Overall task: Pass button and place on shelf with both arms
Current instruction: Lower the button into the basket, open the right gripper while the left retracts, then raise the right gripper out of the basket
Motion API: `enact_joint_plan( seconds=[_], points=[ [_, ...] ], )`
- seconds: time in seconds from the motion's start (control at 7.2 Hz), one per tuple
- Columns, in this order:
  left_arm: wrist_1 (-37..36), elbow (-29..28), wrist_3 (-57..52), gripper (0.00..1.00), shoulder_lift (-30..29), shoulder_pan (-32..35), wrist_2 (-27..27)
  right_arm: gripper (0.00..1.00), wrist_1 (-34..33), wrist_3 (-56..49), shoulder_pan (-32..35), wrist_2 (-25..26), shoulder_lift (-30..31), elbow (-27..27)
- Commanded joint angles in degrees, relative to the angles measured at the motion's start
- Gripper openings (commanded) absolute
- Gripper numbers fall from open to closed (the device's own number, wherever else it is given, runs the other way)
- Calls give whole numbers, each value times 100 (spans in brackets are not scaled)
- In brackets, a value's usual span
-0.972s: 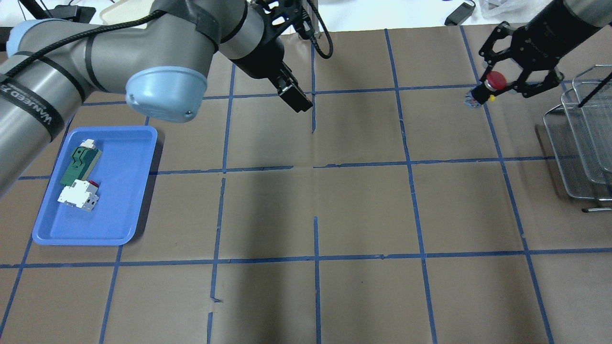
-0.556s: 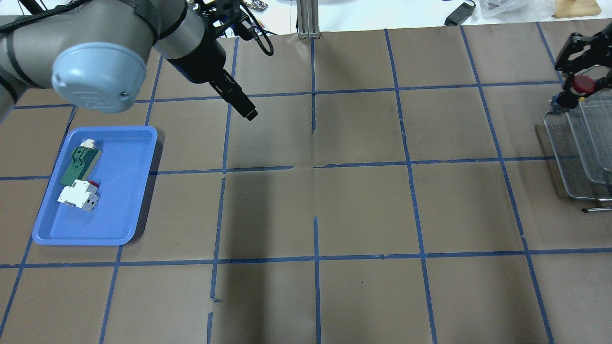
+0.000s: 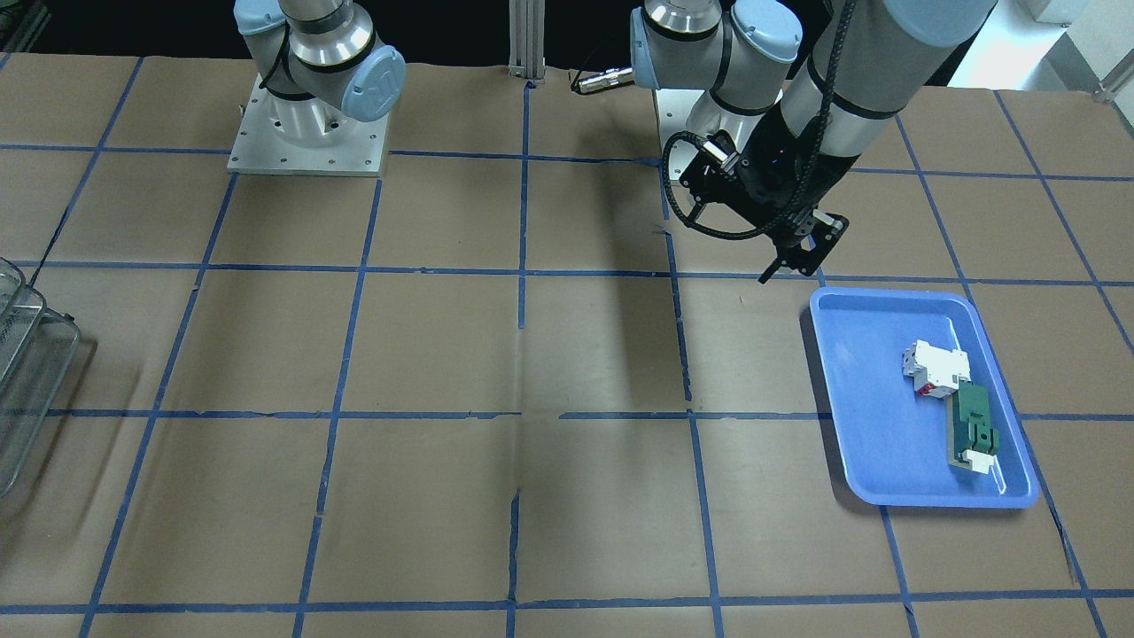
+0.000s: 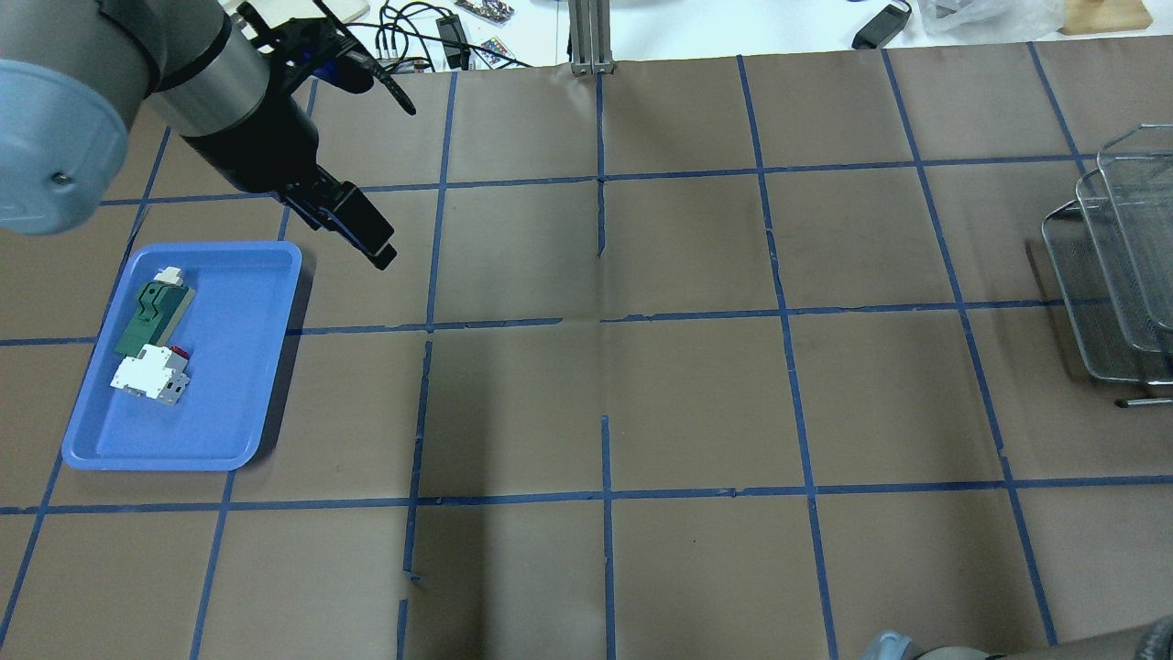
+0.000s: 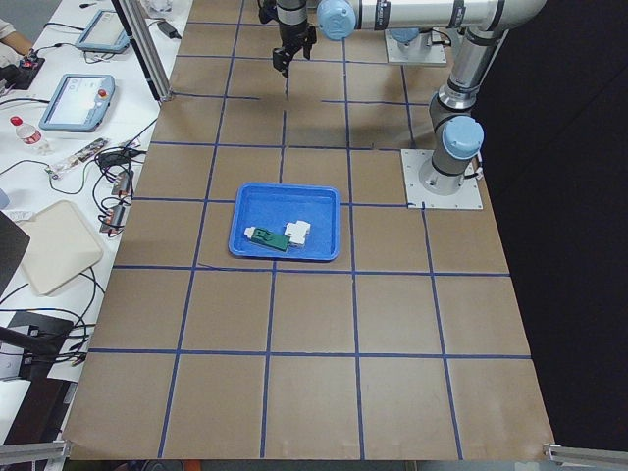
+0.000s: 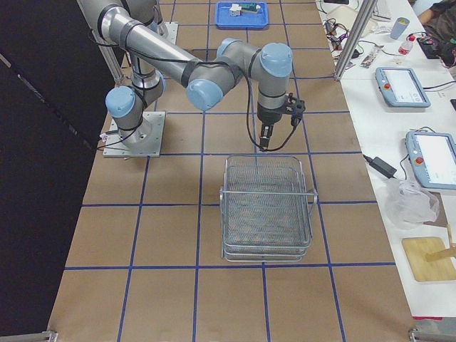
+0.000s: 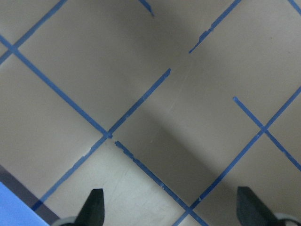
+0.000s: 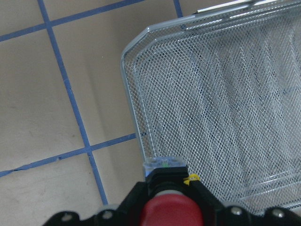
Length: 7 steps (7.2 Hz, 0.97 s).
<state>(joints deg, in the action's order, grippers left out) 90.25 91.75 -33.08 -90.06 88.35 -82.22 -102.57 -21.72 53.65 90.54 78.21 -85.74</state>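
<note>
The button (image 8: 171, 212), with its red cap and dark body, sits between the fingers of my right gripper (image 8: 167, 183). That gripper is shut on it and hangs just above the near corner of the wire-mesh shelf (image 8: 225, 103). In the exterior right view the right gripper (image 6: 264, 141) points down at the shelf's (image 6: 267, 206) far rim. It is out of the overhead view, where the shelf (image 4: 1113, 275) shows at the right edge. My left gripper (image 4: 371, 243) is open and empty above the table, just right of the blue tray. Its fingertips (image 7: 95, 207) stand wide apart.
The blue tray (image 4: 229, 403) at the left holds a white-and-red block (image 4: 147, 376) and a green flat part (image 4: 147, 316). Brown paper with blue tape lines covers the table. Cables and devices lie beyond the far edge (image 4: 440, 37).
My right gripper has carried the button rightward out of the overhead view to the shelf. My left arm has swung left and nearer to the blue tray, with its gripper empty.
</note>
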Motion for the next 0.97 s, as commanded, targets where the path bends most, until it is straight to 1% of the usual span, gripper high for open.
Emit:
enact_joint_plan(
  seconds=[0.0, 0.28, 0.42, 0.56, 0.69, 0.83],
  points=[
    [2, 10, 1605, 100, 181, -55, -405, 20, -289, -218, -101, -10, -340, -22],
    [-243, 1, 2723, 100, 208, -55, -514, 22, -343, -272, -153, 69, -403, -31],
    [-297, -8, 3320, 100, 208, -46, -514, 31, -299, -272, -154, 78, -438, -39],
    [-367, -8, 3587, 100, 208, -55, -514, 59, -308, -272, -162, 78, -456, -48],
    [-428, -8, 3616, 100, 191, -46, -514, 91, -360, -246, -154, 78, -465, -48],
    [-446, -8, 3607, 100, 190, -46, -523, 100, -317, -245, -162, 96, -500, -48]
  ],
)
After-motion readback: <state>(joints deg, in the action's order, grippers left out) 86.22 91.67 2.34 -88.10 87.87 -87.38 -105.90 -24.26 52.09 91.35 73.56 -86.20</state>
